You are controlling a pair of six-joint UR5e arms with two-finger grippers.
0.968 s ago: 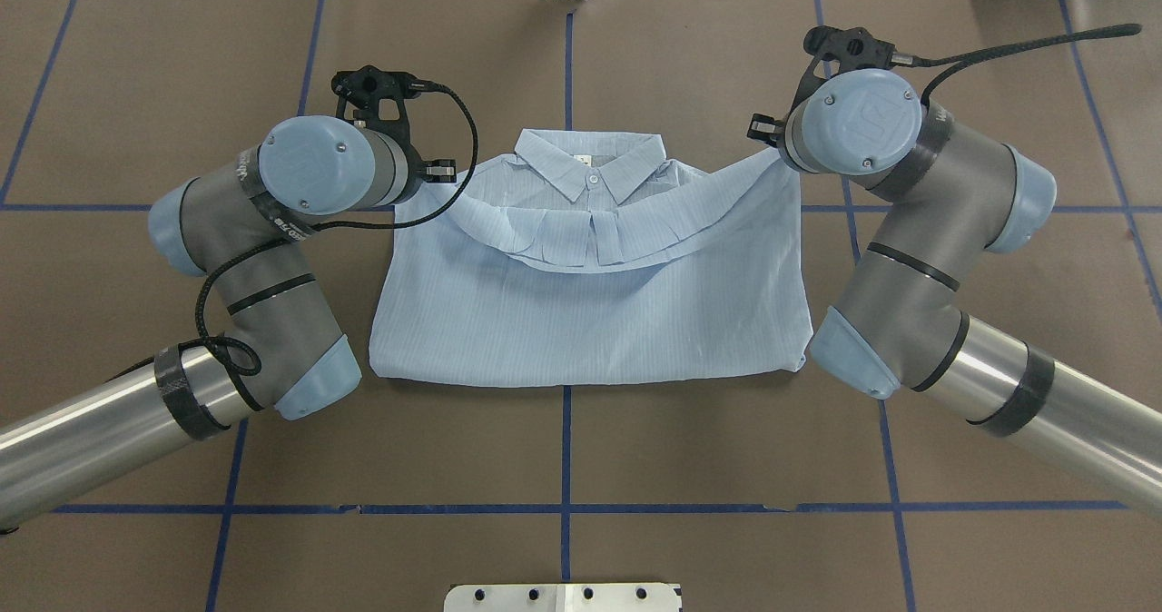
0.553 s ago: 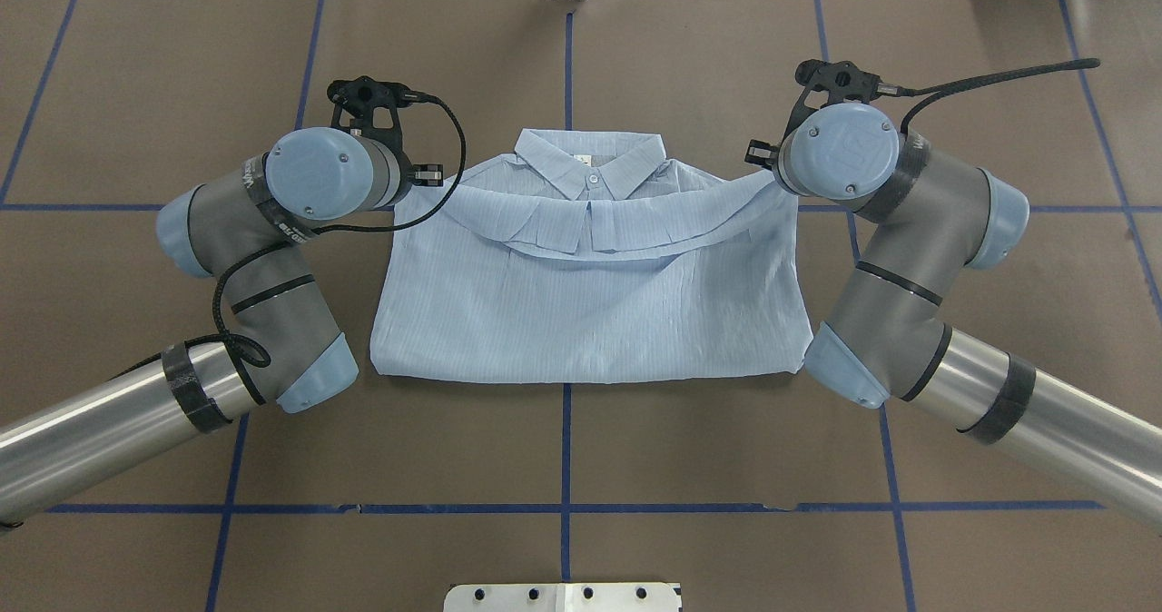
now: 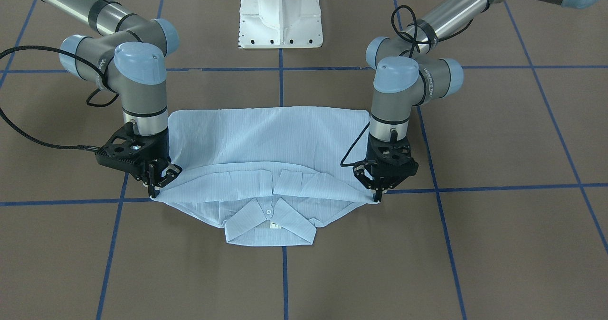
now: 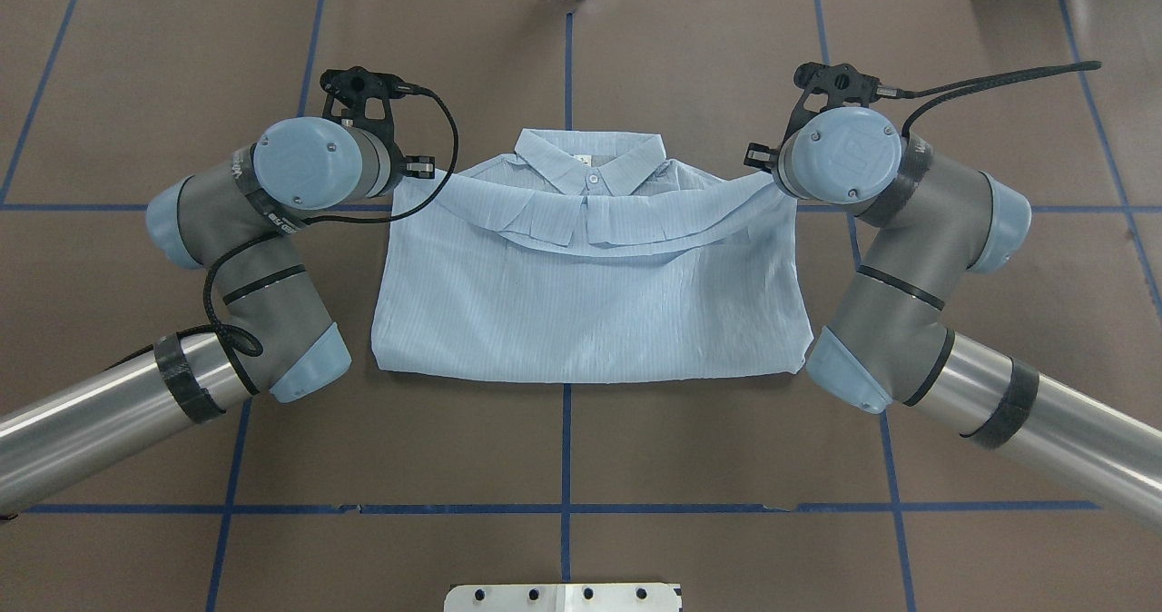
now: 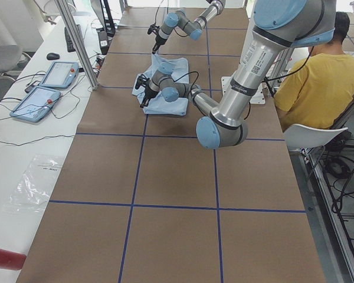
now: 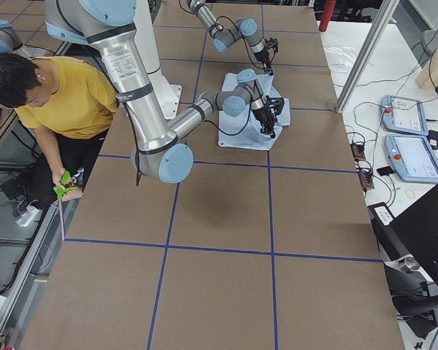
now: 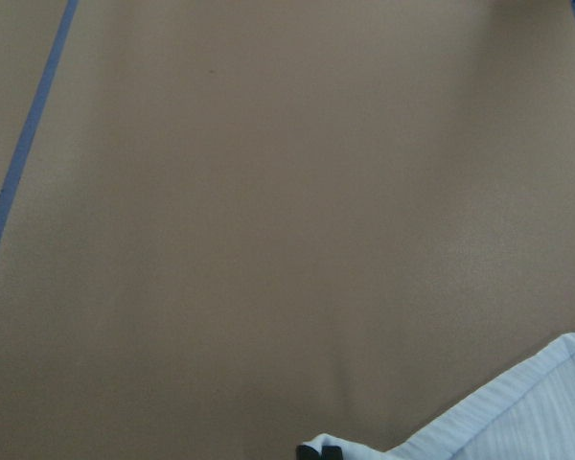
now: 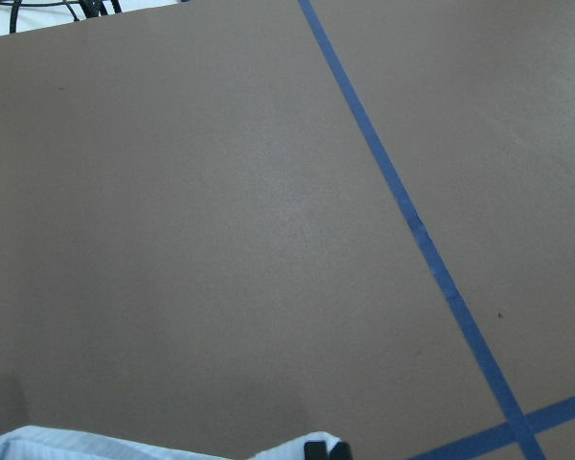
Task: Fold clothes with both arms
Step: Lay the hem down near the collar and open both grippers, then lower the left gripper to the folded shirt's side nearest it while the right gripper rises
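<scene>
Brown paper crossed by blue tape lines [image 4: 565, 449] is spread over the table [image 4: 182, 49]. One pale-blue, finely striped shirt [image 4: 590, 303] is laid on it, doubled over on itself. Its collar [image 4: 590, 165] is turned away from the white pedestal base [image 3: 280, 14], and one small white button is seen at the throat.

The shirt's folded-over edge is drawn in a shallow arc just on the robot's side of the collar, with its middle close under the collar points.

On the robot's left of the collar, one corner of that edge is clamped between the closed fingers of the left gripper [image 3: 378, 194]. On the collar's other side, about level with it, the opposite corner is pinched in the same way by the right gripper [image 3: 156, 189]. Both corners seem to be held low, near the paper, though the height is hard to judge.

In each wrist view only a black fingertip [image 7: 332, 451] with a scrap of pale cloth is shown at the bottom edge. An operator in yellow [image 5: 310, 82] is seated beside the table.
</scene>
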